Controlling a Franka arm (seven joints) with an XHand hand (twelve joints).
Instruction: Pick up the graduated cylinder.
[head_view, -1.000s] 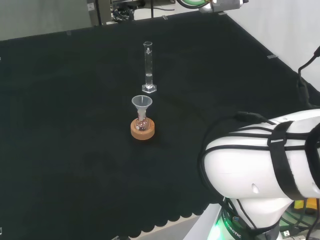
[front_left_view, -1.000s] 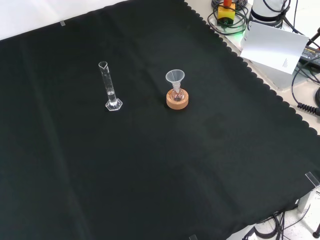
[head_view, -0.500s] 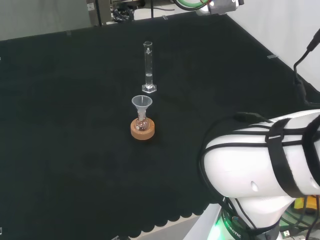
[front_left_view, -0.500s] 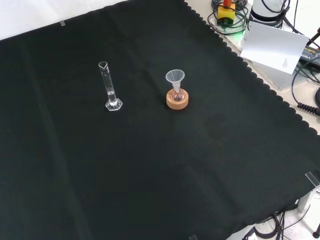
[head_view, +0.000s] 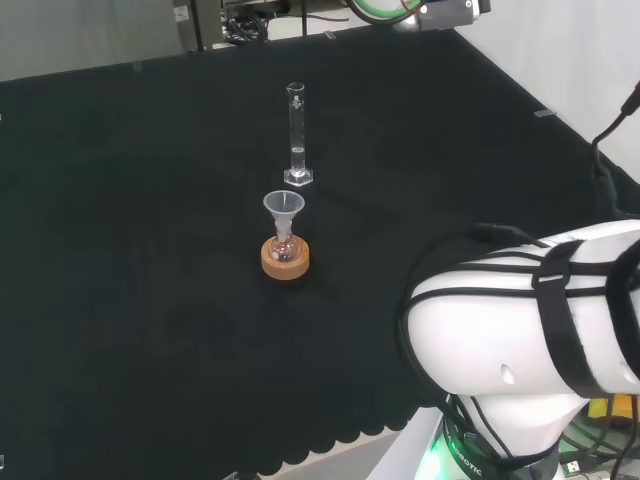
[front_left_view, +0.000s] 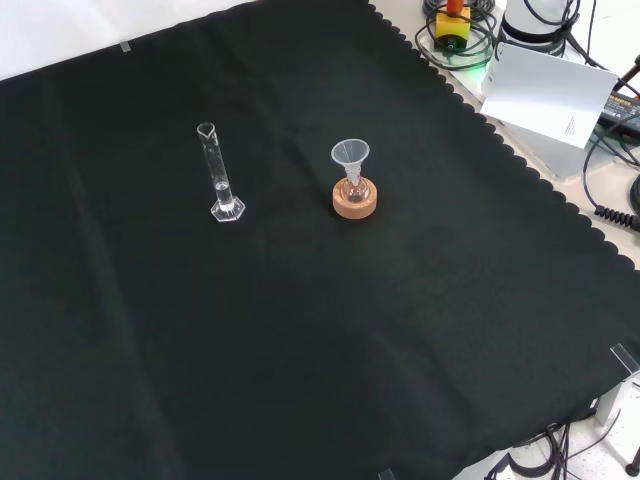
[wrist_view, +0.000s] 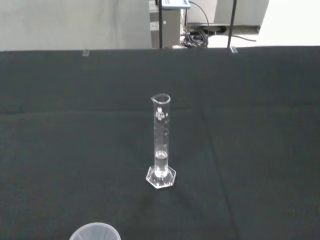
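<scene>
The graduated cylinder (front_left_view: 221, 175) is stood upright on its hexagonal foot, alone at nine o'clock of the funnel-topped flask (front_left_view: 351, 173) on the tabletop (front_left_view: 300, 350), presumably leaving clearance for a side approach. The fingers' state cannot be told.

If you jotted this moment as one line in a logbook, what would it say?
graduated cylinder: upright on cloth, untouched | funnel: in flask on cork ring | pickup: not yet begun
</scene>
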